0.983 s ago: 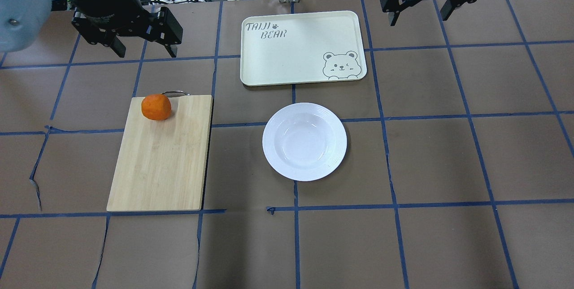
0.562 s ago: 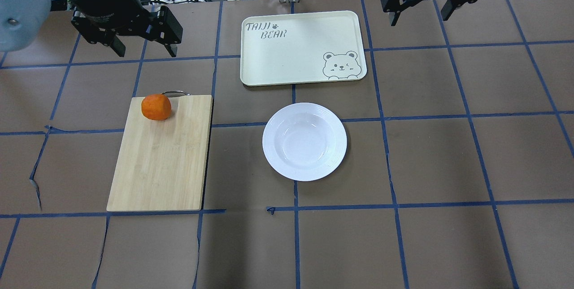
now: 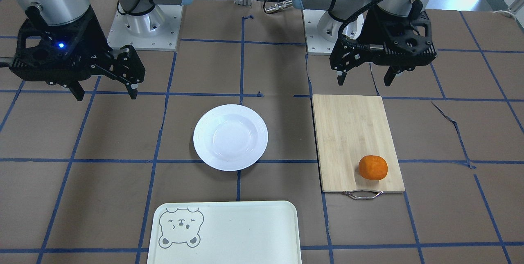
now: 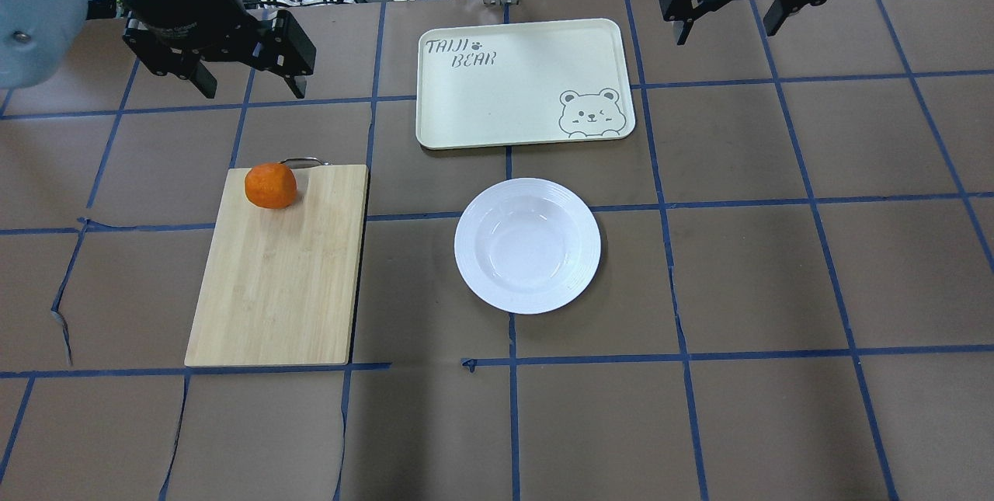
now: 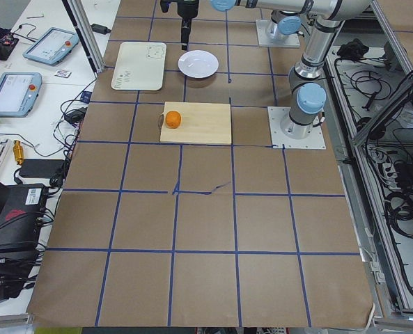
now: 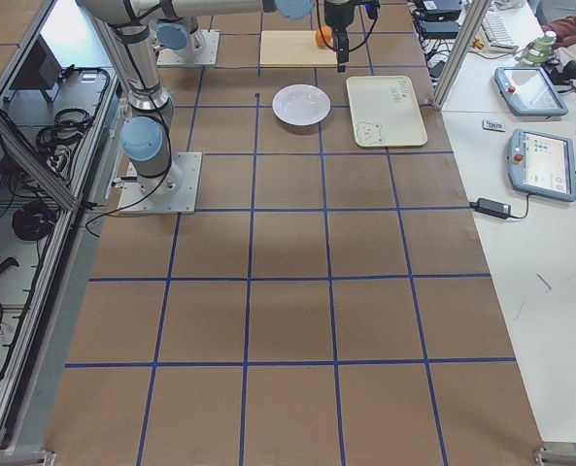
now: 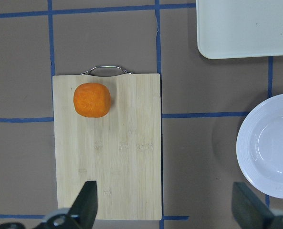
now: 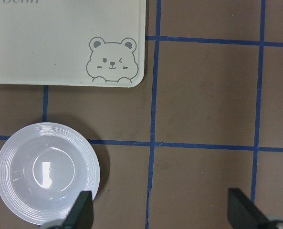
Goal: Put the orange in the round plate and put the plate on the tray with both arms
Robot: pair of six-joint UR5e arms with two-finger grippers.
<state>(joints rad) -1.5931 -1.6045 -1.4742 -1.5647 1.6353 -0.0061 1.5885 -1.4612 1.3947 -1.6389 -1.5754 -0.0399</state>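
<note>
In the overhead view the orange [image 4: 270,186] sits on the upper left corner of a bamboo board [image 4: 279,283], left of centre, beside its metal handle [image 4: 303,161]. The white plate [image 4: 527,245] lies mid-frame on the brown worktop [image 4: 776,268], just below the cream tray [image 4: 512,89] and apart from it. The tray reads "TAIJI BEAR" at its upper left, with a winking bear at its lower right. The left tool [image 4: 250,88] hangs at upper left and the right tool [image 4: 728,33] at upper right, both spread wide.
</note>
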